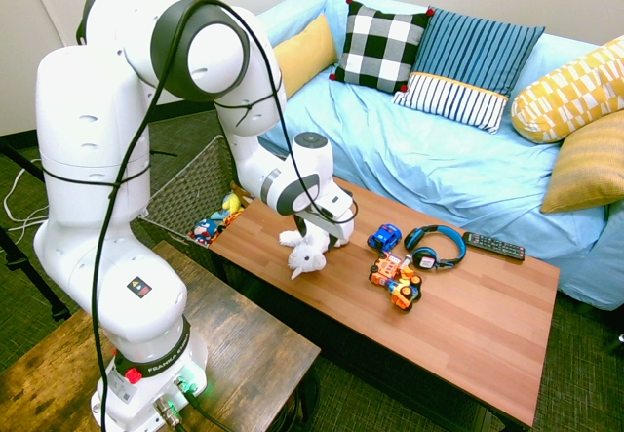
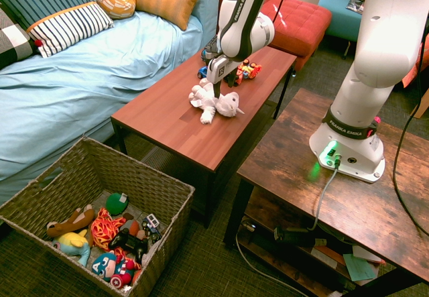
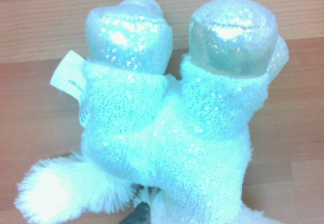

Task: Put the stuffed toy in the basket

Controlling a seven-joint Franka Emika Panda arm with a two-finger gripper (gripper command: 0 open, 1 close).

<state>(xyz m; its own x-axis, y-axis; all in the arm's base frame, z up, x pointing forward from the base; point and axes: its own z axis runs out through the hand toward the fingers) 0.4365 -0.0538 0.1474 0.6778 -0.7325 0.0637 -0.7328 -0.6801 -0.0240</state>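
Stuffed toy [image 2: 206, 102] under the gripper [image 2: 217, 90]

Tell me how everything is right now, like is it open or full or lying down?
stuffed toy, lying on the table
claw, open, down at the toy
basket, open-topped, toys inside
headphones, lying down
remote, buttons up
robot's light, glowing green

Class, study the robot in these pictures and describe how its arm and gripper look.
The arm is glossy white with rounded segments and dark grey joint covers. A black cable runs along it, tied on with thin black straps. "FRANKA EMIKA" is printed on its dark base collar. The gripper has a white body and dark fingers.
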